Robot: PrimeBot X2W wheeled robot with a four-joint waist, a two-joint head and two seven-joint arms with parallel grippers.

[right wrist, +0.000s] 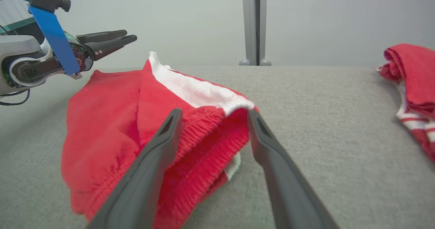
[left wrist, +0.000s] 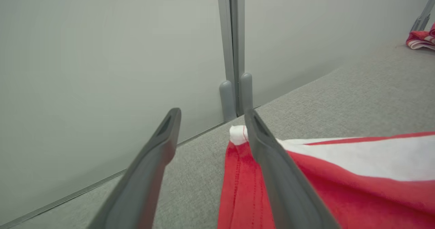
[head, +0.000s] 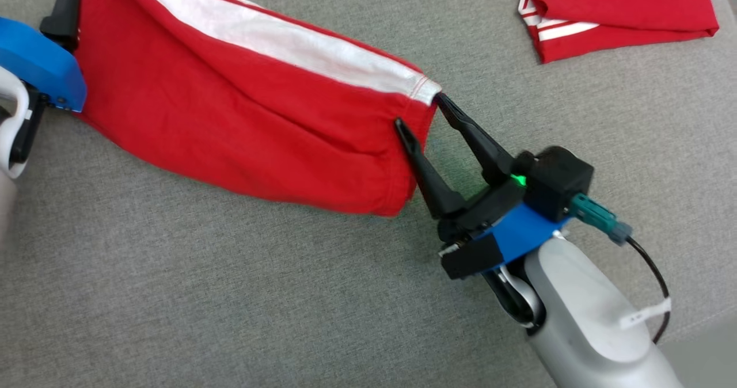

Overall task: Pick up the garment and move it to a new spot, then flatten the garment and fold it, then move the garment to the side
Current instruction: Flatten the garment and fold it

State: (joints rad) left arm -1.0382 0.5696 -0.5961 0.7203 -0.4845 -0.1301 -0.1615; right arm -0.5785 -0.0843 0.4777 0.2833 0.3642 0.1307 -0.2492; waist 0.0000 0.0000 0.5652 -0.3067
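Garment [head: 253, 123]: red, white-striped, laid across grey worktop [head: 230, 290].
Right claw [head: 419, 110]: spread wide; ribbed waistband seen between its fingers in wrist view.
Left claw [left wrist: 212, 115]: spread wide; hem corner seen beside one finger.
Second garment [head: 622, 14]: folded, well apart.

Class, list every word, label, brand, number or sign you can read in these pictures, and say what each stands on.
None can be read.
White tag by the right forearm: too small to tell if it bears print.
Red garment and folded red garment: no print or label showing.
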